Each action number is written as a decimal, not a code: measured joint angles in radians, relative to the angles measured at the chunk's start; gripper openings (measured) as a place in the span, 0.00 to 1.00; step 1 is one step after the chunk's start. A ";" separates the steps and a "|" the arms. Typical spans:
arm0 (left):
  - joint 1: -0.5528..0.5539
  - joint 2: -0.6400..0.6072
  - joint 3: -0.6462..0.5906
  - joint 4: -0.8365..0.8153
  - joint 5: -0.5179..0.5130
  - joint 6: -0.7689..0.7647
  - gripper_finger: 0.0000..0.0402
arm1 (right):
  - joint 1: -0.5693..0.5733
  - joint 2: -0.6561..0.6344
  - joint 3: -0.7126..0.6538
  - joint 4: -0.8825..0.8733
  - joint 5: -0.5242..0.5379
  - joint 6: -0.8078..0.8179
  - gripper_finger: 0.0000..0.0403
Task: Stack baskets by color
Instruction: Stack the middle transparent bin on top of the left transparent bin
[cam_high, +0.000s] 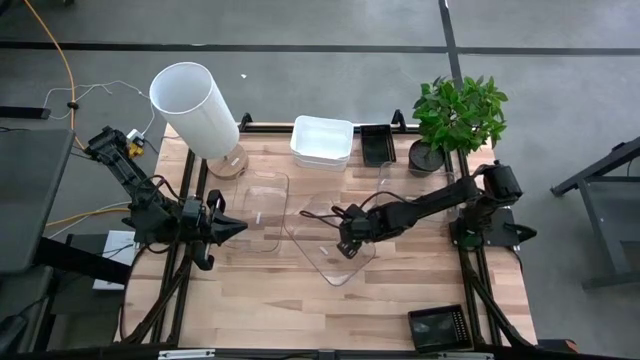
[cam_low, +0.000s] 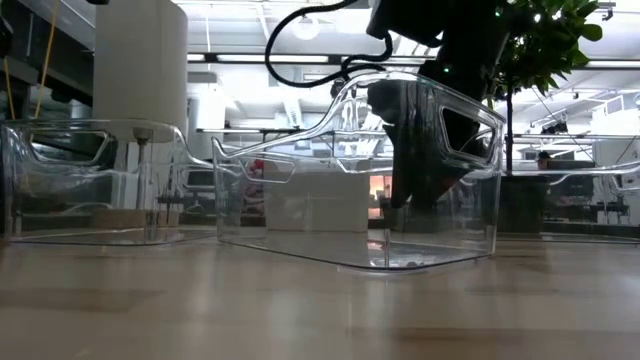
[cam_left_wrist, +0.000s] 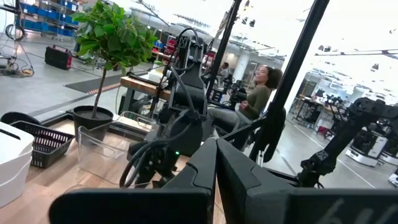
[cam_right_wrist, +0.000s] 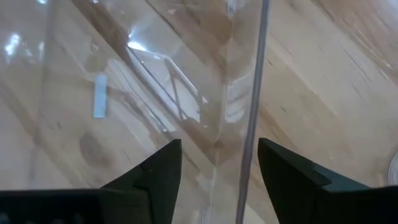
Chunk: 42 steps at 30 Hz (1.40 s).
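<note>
Right gripper open astride the wall of a clear bin at the middle of the worktop.

The tall clear see-through plastic basket (cam_high: 335, 243) sits just below centre in the high view, with a second clear basket (cam_high: 262, 203) beside it to the left and the stacked opaque white baskets (cam_high: 321, 142) above. The right gripper (cam_right_wrist: 217, 171) has its fingers apart, one on each side of the thin wall. That wall looks light, stiff and glossy, so likely slippery; I'd grip at the rim or handle cut-out. The left gripper (cam_high: 235, 228), fingers together, waits at centre left over the wooden worktop (cam_high: 270, 310).
</note>
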 joint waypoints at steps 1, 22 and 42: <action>0.000 0.000 0.000 0.000 0.000 0.000 0.00 | 0.000 0.003 0.000 0.001 0.000 0.000 0.49; 0.000 0.000 0.000 0.000 0.000 -0.008 0.00 | 0.015 -0.234 0.001 -0.152 0.081 -0.007 0.01; 0.000 0.002 0.119 -0.211 -0.223 0.124 0.00 | -0.044 -0.251 0.001 0.264 0.245 -0.151 0.00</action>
